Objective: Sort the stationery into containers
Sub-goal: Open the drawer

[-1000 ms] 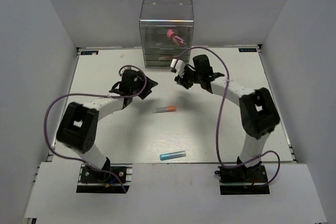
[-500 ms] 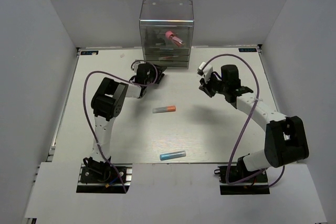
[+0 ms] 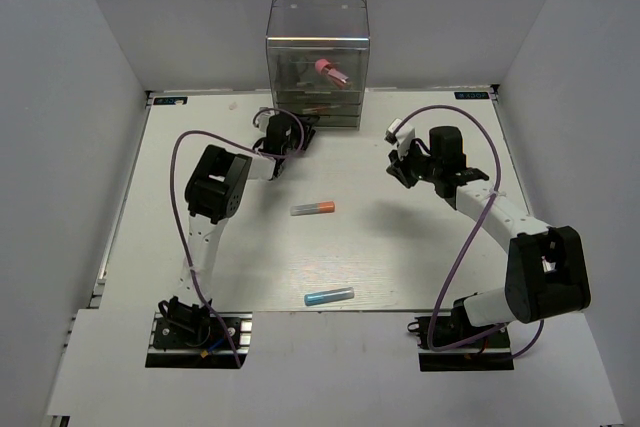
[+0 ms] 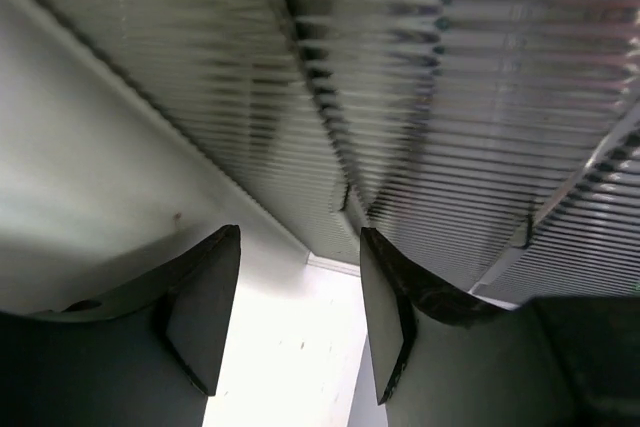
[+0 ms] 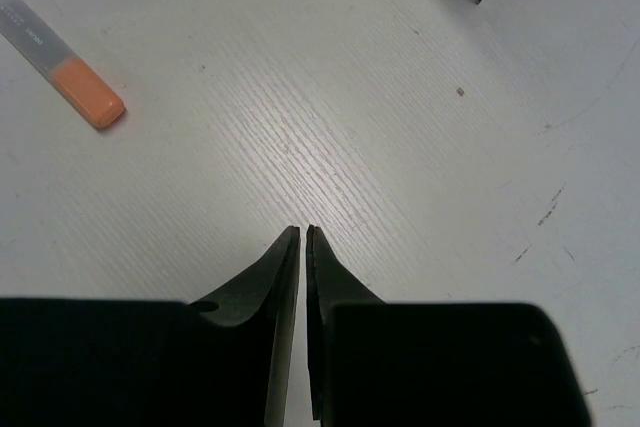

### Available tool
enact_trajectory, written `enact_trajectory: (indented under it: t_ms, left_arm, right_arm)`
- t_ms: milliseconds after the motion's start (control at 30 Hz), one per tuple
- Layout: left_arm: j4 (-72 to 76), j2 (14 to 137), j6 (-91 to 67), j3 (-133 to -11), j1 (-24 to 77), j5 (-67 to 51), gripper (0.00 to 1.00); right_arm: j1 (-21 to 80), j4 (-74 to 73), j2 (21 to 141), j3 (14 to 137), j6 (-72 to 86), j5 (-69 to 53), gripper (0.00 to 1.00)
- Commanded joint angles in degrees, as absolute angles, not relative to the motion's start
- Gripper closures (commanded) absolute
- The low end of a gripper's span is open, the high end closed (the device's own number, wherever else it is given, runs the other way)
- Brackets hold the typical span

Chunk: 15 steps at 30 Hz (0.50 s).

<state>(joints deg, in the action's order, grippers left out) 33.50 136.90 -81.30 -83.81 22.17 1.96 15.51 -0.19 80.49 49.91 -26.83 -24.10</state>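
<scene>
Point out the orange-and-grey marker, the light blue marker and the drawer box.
orange-and-grey marker (image 3: 312, 208): top external, mid-barrel.
light blue marker (image 3: 329, 297): top external, mid-barrel.
drawer box (image 3: 317, 19): top external, clear top.

Clear drawer box (image 3: 317, 57) is holding the pink-red tube (image 3: 333, 71) up top
Orange-and-grey marker (image 3: 313, 208) is lying mid-counter (image 3: 400, 247), light blue marker (image 3: 329, 296) is lying near the front edge.

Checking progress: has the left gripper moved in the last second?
Yes. The left gripper moved away from the orange-and-grey marker, up to the drawer box front.
</scene>
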Motion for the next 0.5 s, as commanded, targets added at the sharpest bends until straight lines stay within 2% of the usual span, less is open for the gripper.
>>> enact_trajectory:
  t_ms: [0,100,300,467]
  left_arm:
    - [32.52,137.02,-80.95,-87.62,21.88,4.48,0.39]
    - [32.52,137.72,-80.95,-88.24,21.88,5.19,0.41]
    - [36.03,138.78,-81.47,-88.34,21.88,5.19,0.51]
    - [37.70,139.31,-83.05,-87.80,21.88,5.19,0.56]
  right_arm:
    - [15.12,0.09,79.19,49.48,-25.75,-25.22,0.87]
    - [15.03,0.09,79.02,48.96,-26.28,-25.05,0.87]
    - [14.94,0.09,79.10,47.90,-26.89,-25.31,0.87]
    - [14.85,0.09,79.19,47.90,-26.89,-25.31,0.87]
